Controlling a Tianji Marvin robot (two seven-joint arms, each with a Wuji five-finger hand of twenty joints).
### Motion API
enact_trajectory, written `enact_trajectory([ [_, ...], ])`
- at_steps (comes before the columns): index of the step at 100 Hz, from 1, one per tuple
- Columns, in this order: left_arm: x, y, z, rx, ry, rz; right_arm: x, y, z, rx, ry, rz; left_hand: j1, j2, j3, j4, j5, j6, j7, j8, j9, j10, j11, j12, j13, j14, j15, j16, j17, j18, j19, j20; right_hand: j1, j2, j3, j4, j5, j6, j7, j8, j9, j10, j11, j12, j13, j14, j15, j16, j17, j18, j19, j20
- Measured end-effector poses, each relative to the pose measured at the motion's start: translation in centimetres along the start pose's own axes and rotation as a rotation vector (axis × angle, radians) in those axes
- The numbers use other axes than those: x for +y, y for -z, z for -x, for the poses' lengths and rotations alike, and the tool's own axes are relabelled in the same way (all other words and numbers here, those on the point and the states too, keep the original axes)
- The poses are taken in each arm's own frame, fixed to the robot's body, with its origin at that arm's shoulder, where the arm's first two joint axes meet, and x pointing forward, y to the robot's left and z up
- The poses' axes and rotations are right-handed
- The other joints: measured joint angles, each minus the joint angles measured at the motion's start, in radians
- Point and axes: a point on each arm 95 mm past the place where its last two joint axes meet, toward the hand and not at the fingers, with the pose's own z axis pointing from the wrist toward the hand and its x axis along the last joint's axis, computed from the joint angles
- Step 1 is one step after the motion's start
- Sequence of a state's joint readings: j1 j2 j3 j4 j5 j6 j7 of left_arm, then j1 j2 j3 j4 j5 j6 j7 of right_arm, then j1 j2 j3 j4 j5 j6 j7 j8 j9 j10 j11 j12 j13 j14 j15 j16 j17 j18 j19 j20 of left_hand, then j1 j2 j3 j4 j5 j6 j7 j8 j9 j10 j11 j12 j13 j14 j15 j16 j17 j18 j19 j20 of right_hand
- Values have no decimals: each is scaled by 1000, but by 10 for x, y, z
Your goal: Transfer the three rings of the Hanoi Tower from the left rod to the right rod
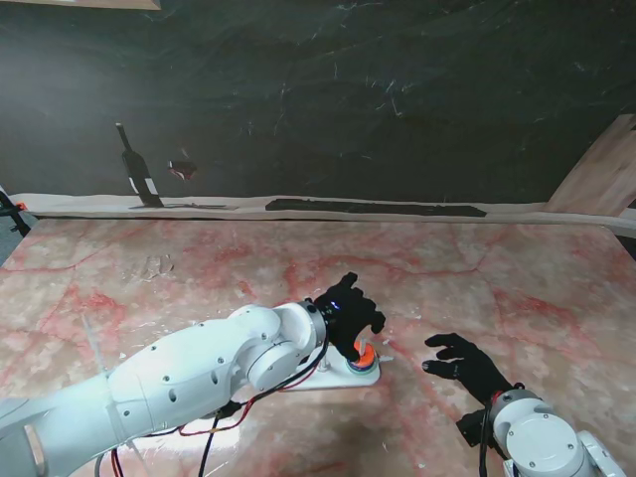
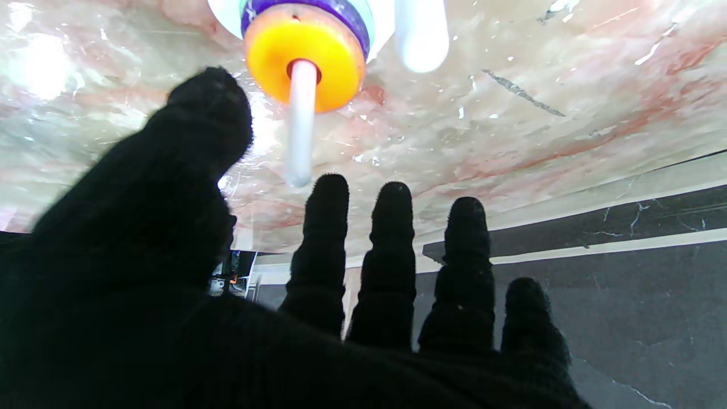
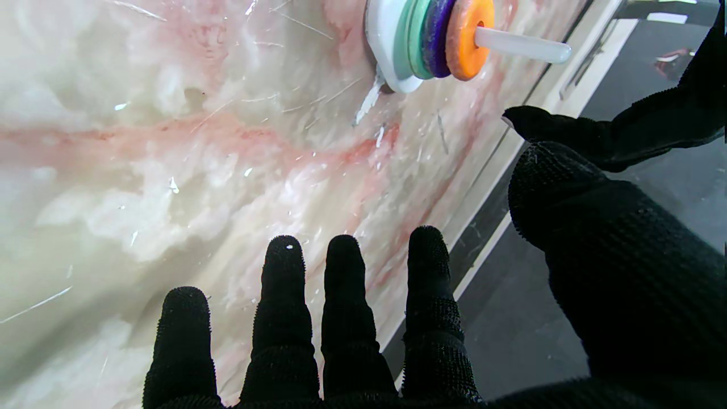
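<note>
Staged demo room; pink marble table (image 1: 517, 288), dark marble-print backdrop (image 1: 397, 99)

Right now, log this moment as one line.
left hand: open, over ring stack | right hand: open, apart | rings: orange ring atop purple ring and green ring, same rod

The left arm (image 1: 189, 373) reaches from the near left corner of the table toward its middle, its robot hand (image 1: 348, 313) palm down with fingers (image 2: 318, 250) spread and holding nothing. The right robot hand (image 1: 465, 365) lies low near the near edge, fingers (image 3: 346, 307) apart, empty.
</note>
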State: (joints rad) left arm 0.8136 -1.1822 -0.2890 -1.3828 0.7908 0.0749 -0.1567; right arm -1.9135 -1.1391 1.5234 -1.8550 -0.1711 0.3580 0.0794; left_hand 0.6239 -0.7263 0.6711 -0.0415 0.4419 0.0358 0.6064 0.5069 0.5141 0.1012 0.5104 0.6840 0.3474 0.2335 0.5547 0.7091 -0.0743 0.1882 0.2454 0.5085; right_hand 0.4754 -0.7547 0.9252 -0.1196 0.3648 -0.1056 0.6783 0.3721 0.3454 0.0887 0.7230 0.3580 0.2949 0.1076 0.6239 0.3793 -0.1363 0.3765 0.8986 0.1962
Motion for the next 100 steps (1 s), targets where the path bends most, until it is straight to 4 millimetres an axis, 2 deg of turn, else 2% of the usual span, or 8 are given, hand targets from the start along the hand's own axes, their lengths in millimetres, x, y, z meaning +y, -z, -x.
enact_trajectory([
  [26,0,3,1,-14,9,-12,0,0,0,0,1,-1,-29,1,-30,0,-61,26,-50,-38,-60,26,-60,-98,-50,1,-27,-21,-9,0,-46,45,0,0,0,0,0,0,0,-10,-17,8,-1,0,-2,0,-7,0,0,0,0,-2],
  [42,-4,17,5,-57,50,-66,0,0,0,2,4,0,-57,96,-159,0,-72,38,-77,-63,-71,42,-112,-191,-51,8,-82,-72,-9,1,-72,68,0,0,0,0,-27,11,1,-10,-49,10,-29,-10,-24,0,-47,-3,0,0,0,-12],
  [51,-8,32,7,-96,76,-115,1,0,0,7,11,3,-57,158,-260,0,-72,44,-88,-81,-71,42,-127,-224,-62,15,-108,-107,-9,2,-83,70,0,0,0,0,-27,11,1,-10,-62,10,-42,-17,-38,0,-101,-27,0,0,0,-13],
  [54,-9,38,8,-111,85,-131,1,0,0,8,13,3,-57,212,-305,0,-72,46,-91,-85,-71,42,-129,-233,-62,18,-112,-120,-9,3,-83,73,0,0,0,0,-23,11,1,-10,-62,10,-44,-17,-34,0,-108,-36,0,0,0,-14],
  [72,-6,78,18,-220,121,-211,1,1,-1,20,22,-1,-39,298,-451,1,-71,92,-139,-109,-71,70,-153,-257,-63,25,-164,-169,-9,13,-95,81,0,0,0,0,3,13,3,-12,-63,8,-56,-25,-51,0,-136,-48,0,0,-4,-15],
  [79,1,94,23,-266,160,-229,1,2,-1,26,28,-1,-29,334,-490,1,-73,113,-141,-112,-71,70,-163,-270,-81,30,-181,-184,-9,14,-97,81,0,0,0,0,5,13,2,-12,-63,0,-61,-25,-51,0,-148,-50,0,0,-8,-15],
  [84,7,104,26,-300,188,-240,0,3,-2,31,32,1,-29,355,-491,1,-83,126,-160,-113,-71,70,-166,-271,-73,34,-189,-191,-9,14,-103,81,0,0,0,0,44,23,10,-12,-63,-1,-65,-27,-51,0,-154,-51,0,0,-14,-15],
  [100,38,135,37,-430,260,-279,-1,10,-5,54,54,20,-29,388,-517,1,-84,147,-166,-129,-96,70,-184,-288,-85,34,-199,-200,-10,15,-107,81,0,0,-11,0,78,24,-3,-12,-63,-14,-86,-38,-51,-3,-183,-74,0,0,-25,-26],
])
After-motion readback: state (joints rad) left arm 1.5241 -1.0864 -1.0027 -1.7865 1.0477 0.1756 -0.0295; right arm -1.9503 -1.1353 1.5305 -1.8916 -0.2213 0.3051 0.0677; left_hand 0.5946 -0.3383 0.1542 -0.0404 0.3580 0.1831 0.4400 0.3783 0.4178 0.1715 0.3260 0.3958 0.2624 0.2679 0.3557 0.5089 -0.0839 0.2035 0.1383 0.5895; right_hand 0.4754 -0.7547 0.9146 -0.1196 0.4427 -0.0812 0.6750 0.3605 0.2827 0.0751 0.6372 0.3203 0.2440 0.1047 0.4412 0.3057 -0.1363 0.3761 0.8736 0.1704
